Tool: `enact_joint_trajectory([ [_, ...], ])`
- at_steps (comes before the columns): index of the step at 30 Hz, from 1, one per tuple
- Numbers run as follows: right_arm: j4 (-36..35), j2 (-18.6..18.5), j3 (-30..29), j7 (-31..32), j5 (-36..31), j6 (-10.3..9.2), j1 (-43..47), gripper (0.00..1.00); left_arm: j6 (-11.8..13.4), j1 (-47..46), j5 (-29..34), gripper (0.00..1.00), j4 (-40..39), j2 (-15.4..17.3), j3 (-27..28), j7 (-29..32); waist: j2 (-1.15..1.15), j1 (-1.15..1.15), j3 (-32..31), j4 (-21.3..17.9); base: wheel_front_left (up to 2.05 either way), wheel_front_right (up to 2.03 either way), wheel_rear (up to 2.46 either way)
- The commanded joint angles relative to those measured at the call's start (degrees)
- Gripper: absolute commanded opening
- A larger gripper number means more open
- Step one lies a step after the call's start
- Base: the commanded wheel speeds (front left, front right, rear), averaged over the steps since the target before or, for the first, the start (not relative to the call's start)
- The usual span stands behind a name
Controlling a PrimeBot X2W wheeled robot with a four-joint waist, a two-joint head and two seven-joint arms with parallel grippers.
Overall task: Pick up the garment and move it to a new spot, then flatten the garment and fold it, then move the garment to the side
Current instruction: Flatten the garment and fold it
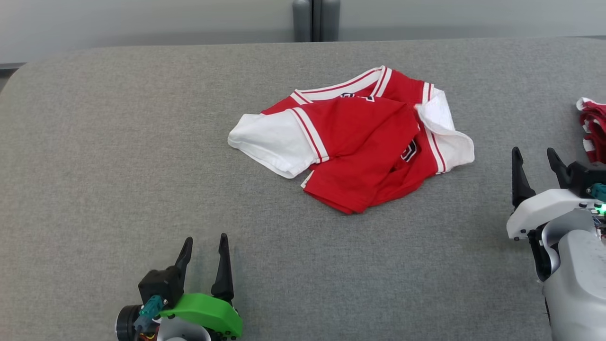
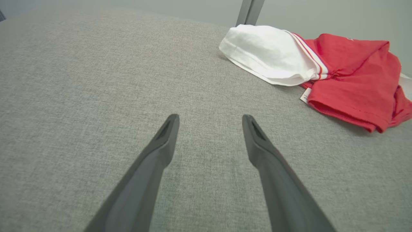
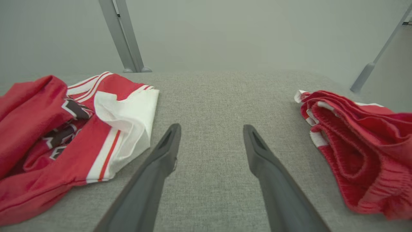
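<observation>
The garment (image 1: 360, 137), a red shirt with white sleeves and striped trim, lies crumpled in a heap on the grey table (image 1: 118, 142), a little right of centre. In the left wrist view the garment (image 2: 322, 67) is off to the upper right; in the right wrist view the garment (image 3: 64, 135) lies to the left. My left gripper (image 1: 204, 248) stands open near the table's front edge, well to the left of the shirt, nothing between its fingers (image 2: 161, 145). My right gripper (image 1: 534, 158) is open and empty at the right, apart from the shirt.
A second red and white piece of clothing (image 1: 594, 128) lies bunched at the table's right edge, just beyond my right gripper; the right wrist view has this bunched clothing (image 3: 360, 145) on its right. A grey post (image 1: 316, 20) stands behind the table's far edge.
</observation>
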Motion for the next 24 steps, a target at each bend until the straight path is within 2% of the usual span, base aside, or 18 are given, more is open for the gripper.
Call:
enact_joint_trajectory([
  [1, -0.49, 0.20, -0.23, -0.12, -0.65, -0.09, 0.82, 1.00, -0.35, -1.01, 0.14, 1.00, 0.09, 0.19, 0.13, 0.00, 0.00, 0.00, -0.02, -0.93, 0.00, 0.00, 0.00],
  [6, -2.65, 1.85, 1.26, -0.11, -1.17, -0.09, 2.36, 1.00, -0.30, -0.78, -0.34, 1.00, 0.09, 0.20, -0.57, 0.00, 0.00, 0.00, -0.54, -0.88, 0.00, 0.00, 0.00],
  [16, -8.67, 4.28, 8.76, -0.12, 0.32, -0.09, 5.59, 1.00, -0.02, 0.10, -0.66, 1.00, -1.16, 0.19, -2.19, 0.00, 0.00, 0.00, -0.56, 1.00, 0.00, 0.00, 0.00],
  [20, -9.38, 4.98, 14.77, -0.12, 2.15, -0.09, 6.74, 1.00, 0.07, -0.67, -0.90, 1.00, -1.69, 0.19, -3.14, 0.00, 0.00, 0.00, 0.13, 1.60, 0.00, 0.00, 0.00],
  [24, -8.00, 5.15, 23.07, -0.12, 6.90, -0.09, 7.28, 1.00, 0.16, -1.68, -1.24, 1.00, -1.87, 0.19, -4.19, 0.00, 0.00, 0.00, 0.88, 2.35, 0.00, 0.00, 0.00],
])
